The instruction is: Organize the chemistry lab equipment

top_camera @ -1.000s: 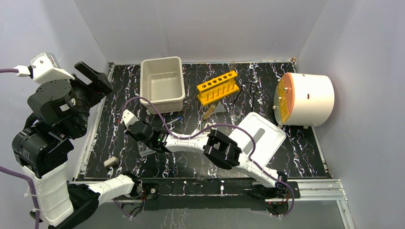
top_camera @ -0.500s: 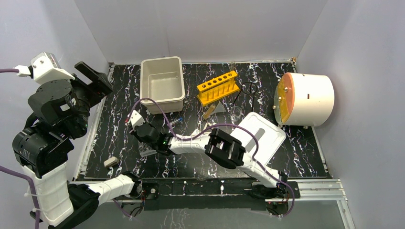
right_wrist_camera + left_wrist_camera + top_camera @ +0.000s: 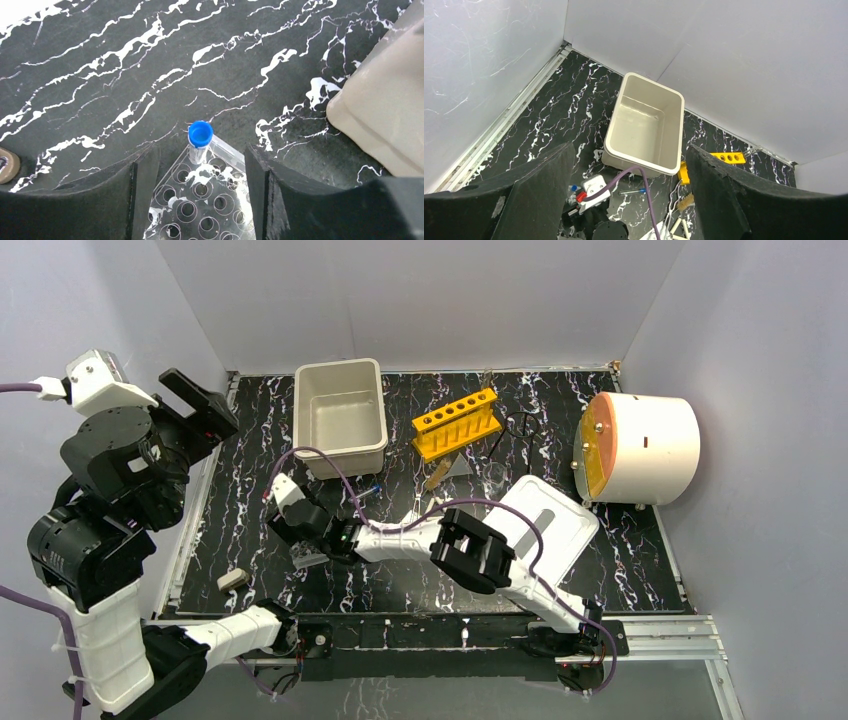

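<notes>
Had the left gripper (image 3: pixel 629 148) raised high at the left of the black marbled surface (image 3: pixel 640 560), spread wide and holding nothing, to the left of a beige bin (image 3: pixel 646 125). Had the right gripper (image 3: pixel 200 150) low over the near left part of the surface, also wide, its fingers (image 3: pixel 137 195) on either side of a clear perforated rack (image 3: pixel 200 200); could not tell whether they touched it. Found a blue-capped vial (image 3: pixel 200 139) upright in the rack's far corner hole, between the fingers and gripped by neither. Found a thin blue-tipped item (image 3: pixel 634 191) just in front of the bin. Farther right, saw a yellow tube rack (image 3: pixel 457 423), a black wire ring stand (image 3: pixel 522 425) beside it, and a white triangle (image 3: pixel 460 468) and tan stick (image 3: pixel 435 478) just in front. Noted a small tan block (image 3: pixel 232 579) near the front left.
</notes>
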